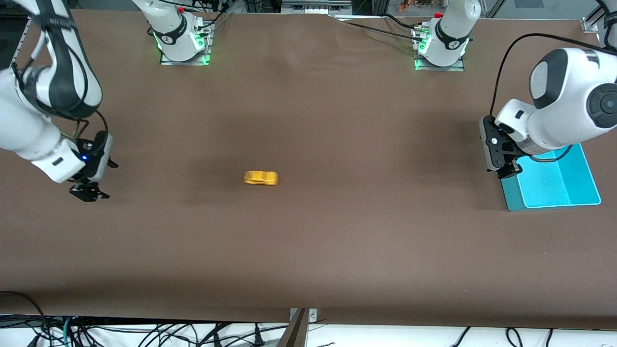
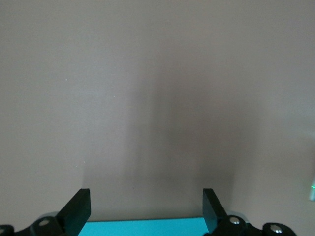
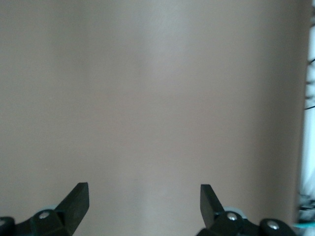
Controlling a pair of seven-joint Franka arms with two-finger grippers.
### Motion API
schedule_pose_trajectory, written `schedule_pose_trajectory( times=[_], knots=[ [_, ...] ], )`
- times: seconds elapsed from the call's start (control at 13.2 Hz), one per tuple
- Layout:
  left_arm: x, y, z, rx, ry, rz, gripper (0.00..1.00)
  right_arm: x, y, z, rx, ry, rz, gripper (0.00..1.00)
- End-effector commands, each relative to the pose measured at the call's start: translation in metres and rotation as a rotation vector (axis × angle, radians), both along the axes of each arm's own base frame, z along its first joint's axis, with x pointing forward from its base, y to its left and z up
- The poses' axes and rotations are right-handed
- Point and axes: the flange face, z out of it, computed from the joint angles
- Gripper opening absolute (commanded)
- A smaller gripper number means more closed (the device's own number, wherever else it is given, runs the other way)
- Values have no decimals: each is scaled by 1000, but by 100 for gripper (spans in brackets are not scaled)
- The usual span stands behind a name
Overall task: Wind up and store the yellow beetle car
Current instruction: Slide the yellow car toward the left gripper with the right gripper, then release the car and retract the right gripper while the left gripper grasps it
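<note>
We see the yellow beetle car point(image 1: 261, 178) alone mid-table, both grippers well apart from it.

No writing is readable. The right gripper point(image 1: 89, 191) hangs wide open over bare table at its arm's end; the left gripper point(image 1: 506, 168), equally wide, hangs over bare table beside the turquoise tray. Only our front view shows the car; the left wrist view catches the tray's rim point(image 2: 147, 227).

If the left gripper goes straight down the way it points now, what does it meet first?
Probably the bare table: the left gripper, jaws open, hangs over table just beside the blue tray.
</note>
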Motion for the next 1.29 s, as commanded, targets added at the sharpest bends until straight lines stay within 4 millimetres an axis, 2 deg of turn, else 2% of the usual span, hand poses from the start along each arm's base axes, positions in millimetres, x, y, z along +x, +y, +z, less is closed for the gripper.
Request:
schedule_pose_trajectory(
  times=[0.0, 0.08, 0.23, 0.3, 0.46, 0.61, 0.84, 0.91, 1.06, 1.22],
  knots=[
    [-10, 3, -5, -13, -23, 1, 100, -24, 35, 70, -37, -88, 27, 100],
    [-10, 4, -5, -4, -22, -4, 100, -30, 43, 86, -38, -106, 8, 100],
    [-20, 12, -16, 32, 7, -26, 100, -47, 56, 109, -7, -79, -202, 100],
    [-33, 17, -36, 33, 50, -18, 100, -56, 62, 120, 10, -69, -314, 100],
    [-51, 16, -65, 33, 51, -22, 100, -74, 79, 138, 37, -43, -555, 100],
    [-60, 15, -92, 30, 3, -24, 100, -86, 74, 139, 48, 21, -808, 100],
    [-63, 15, -113, 29, -43, -32, 100, -99, 68, 145, 51, 74, -1065, 100],
    [-61, 20, -119, 29, -52, -25, 100, -102, 71, 147, 51, 86, -1140, 100],
    [-54, 44, -136, 62, -89, -33, 100, -108, 72, 151, 72, 104, -1288, 100],
    [-51, 57, -152, 60, -101, -13, 100, -110, 68, 150, 118, 158, -1390, 100]
  ],
)
